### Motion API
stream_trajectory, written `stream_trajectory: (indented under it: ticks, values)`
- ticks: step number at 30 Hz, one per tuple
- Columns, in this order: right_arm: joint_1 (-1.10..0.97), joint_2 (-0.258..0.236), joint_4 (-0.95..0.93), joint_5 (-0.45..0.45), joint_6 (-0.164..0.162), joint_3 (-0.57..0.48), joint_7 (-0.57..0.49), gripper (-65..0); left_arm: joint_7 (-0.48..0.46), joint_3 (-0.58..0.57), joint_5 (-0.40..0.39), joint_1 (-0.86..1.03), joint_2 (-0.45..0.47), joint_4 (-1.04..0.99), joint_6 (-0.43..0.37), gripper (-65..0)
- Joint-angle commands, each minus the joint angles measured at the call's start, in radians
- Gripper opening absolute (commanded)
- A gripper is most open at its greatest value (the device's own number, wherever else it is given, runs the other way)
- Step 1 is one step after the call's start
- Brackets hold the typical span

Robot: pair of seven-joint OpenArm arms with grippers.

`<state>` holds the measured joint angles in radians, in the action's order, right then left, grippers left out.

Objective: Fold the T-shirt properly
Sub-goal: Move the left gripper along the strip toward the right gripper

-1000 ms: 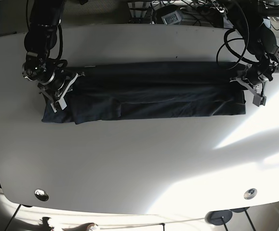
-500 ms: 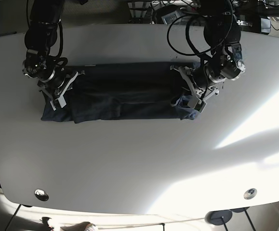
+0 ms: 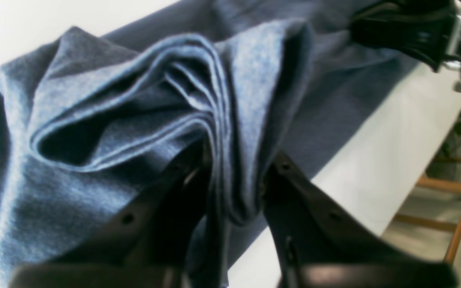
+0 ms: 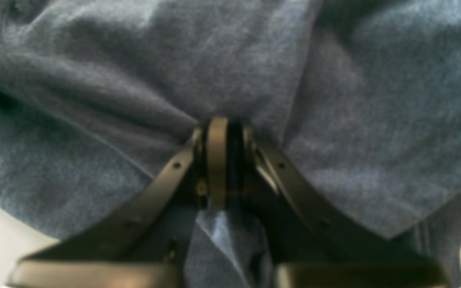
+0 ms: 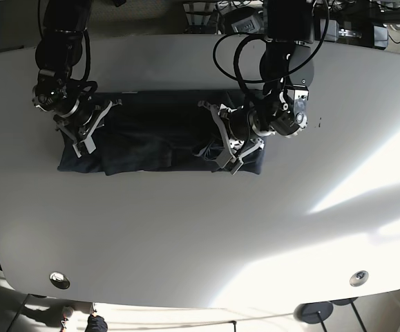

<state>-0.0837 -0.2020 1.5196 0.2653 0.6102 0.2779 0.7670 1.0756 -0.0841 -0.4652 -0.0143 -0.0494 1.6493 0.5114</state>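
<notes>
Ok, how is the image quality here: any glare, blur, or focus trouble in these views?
Base view: sunlight glares on the white table, and the dark T-shirt shows little detail. Left wrist view: folds of cloth fairly sharp, jaws and background soft. Right wrist view: soft all over, jaws blurred.

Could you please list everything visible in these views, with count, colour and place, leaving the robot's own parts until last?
T-shirt: one, dark blue, lying in a long folded band across the far half of the table, one end bunched and lifted.
Table: one, white, filling most of the base view.
Round fittings: two, metallic, at the table's near corners.
Cables and equipment: several, dark, beyond the table's far edge.
Left pincer: one, black, clamped on the bunched T-shirt end.
Right pincer: one, black, clamped on the other end.
</notes>
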Motion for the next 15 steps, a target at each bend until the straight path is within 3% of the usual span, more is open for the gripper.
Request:
stream_trajectory:
  ticks: [1, 3, 5, 7, 9, 13, 15]
  values:
    - [0.006, -0.007, 0.017, -0.008, 0.001, 0.001, 0.010, -59.9, -0.019, -0.023, -0.020, -0.016, -0.005, 0.013, -0.003, -60.7]
    - [0.006, -0.007, 0.017, -0.008, 0.001, 0.001, 0.010, -59.9, -0.019, -0.032, -0.020, -0.022, -0.005, 0.013, -0.076, -59.4]
    - [0.006, -0.007, 0.017, -0.008, 0.001, 0.001, 0.010, -59.9, -0.019, -0.064, -0.023, -0.032, -0.005, 0.013, -0.173, -48.3]
    - [0.006, -0.007, 0.017, -0.008, 0.001, -0.001, 0.010, -59.9, -0.019, -0.124, -0.023, -0.040, -0.005, 0.018, -0.198, -38.7]
    - [0.006, -0.007, 0.017, -0.008, 0.001, -0.002, 0.010, -59.9, -0.019, -0.188, -0.022, -0.046, -0.005, 0.032, -0.211, -33.2]
    - [0.006, -0.007, 0.017, -0.008, 0.001, -0.004, 0.010, -59.9, -0.018, -0.337, -0.020, -0.088, -0.005, 0.098, -0.222, -30.4]
    - [0.006, -0.007, 0.019, -0.008, 0.001, -0.004, 0.012, -59.9, -0.015, -0.342, -0.019, -0.105, -0.004, 0.122, -0.222, -30.6]
